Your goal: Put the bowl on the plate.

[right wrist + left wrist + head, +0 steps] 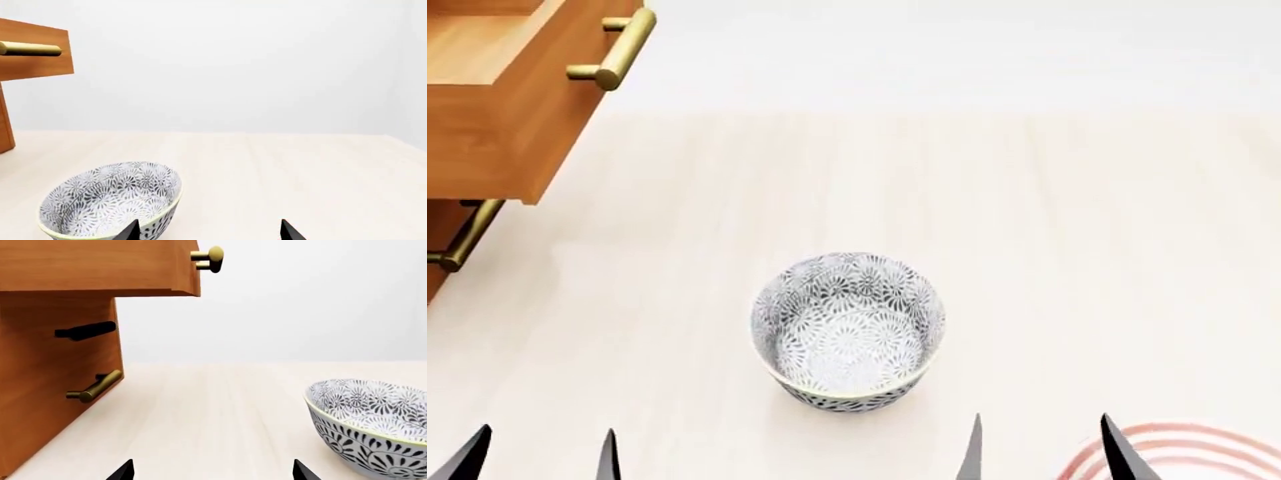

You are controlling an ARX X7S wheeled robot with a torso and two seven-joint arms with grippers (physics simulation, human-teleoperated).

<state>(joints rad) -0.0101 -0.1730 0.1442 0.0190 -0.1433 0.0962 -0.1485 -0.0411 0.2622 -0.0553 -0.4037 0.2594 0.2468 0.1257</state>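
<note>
Head view: bowl [849,331] upright on table [1068,220], plate [1188,455] near.
Left gripper [541,455]: fingers apart, holding nothing.
Right gripper [1044,448]: fingers apart, holding nothing.
Writing: none legible.

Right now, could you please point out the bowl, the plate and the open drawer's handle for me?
bowl [849,335]: head view, on its patterned inside.
plate [1201,452]: head view, on its red-ringed rim.
drawer handle [617,52]: head view, on the brass bar.
</note>
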